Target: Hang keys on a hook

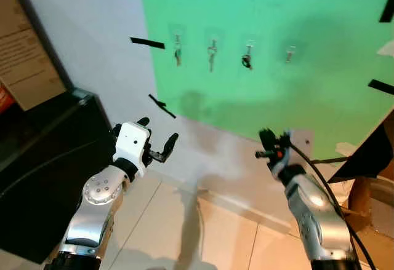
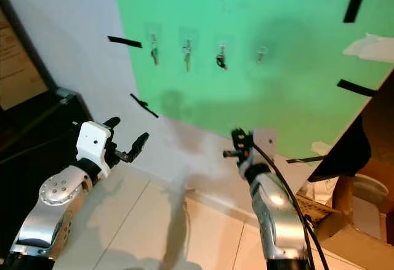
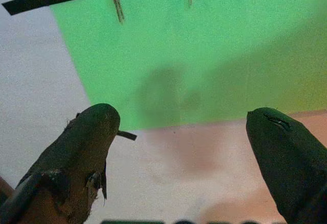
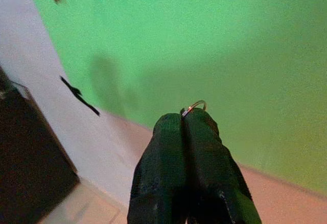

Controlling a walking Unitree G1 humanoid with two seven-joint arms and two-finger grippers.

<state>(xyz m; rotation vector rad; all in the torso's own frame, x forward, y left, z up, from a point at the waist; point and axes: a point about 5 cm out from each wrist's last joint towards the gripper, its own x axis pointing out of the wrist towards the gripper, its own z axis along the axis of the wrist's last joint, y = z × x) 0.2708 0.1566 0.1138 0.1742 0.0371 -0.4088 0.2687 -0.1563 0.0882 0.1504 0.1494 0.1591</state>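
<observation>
right tool [image 4: 193, 116]: lower centre of frame, fingers pressed together on a key ring [image 4: 195, 105] peeking out at the tips | left tool [image 1: 159, 139]: lower left, fingers apart, holding nothing | green board [image 1: 320, 67]: upper frame, four hooks in a row; three carry keys [image 1: 178, 55], rightmost hook [image 1: 289, 53] looks bare
</observation>
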